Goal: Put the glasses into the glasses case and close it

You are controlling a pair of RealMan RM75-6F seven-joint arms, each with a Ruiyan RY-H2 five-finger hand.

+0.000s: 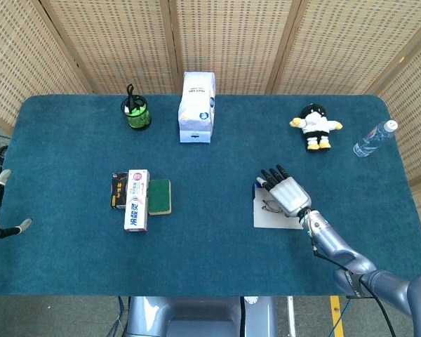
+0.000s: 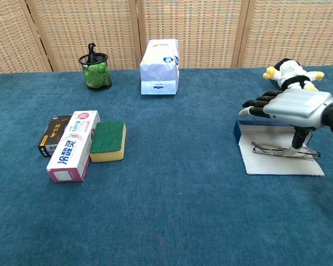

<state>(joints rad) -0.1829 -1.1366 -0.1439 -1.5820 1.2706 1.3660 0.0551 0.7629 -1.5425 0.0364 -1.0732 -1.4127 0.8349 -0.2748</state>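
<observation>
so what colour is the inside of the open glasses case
White inside, with a dark blue wall along its far edge: glasses case. The chest view shows it best.

A table (image 1: 70,154) covered in dark teal cloth is seen, its far corners rounded. Behind the table, folding screens (image 1: 231,42) of woven wicker panels framed in light wood are set, angled in around both ends. Below the table's near edge, grey floor (image 1: 316,316) with a yellow strip (image 1: 335,314) is shown. Even lighting is cast.
</observation>
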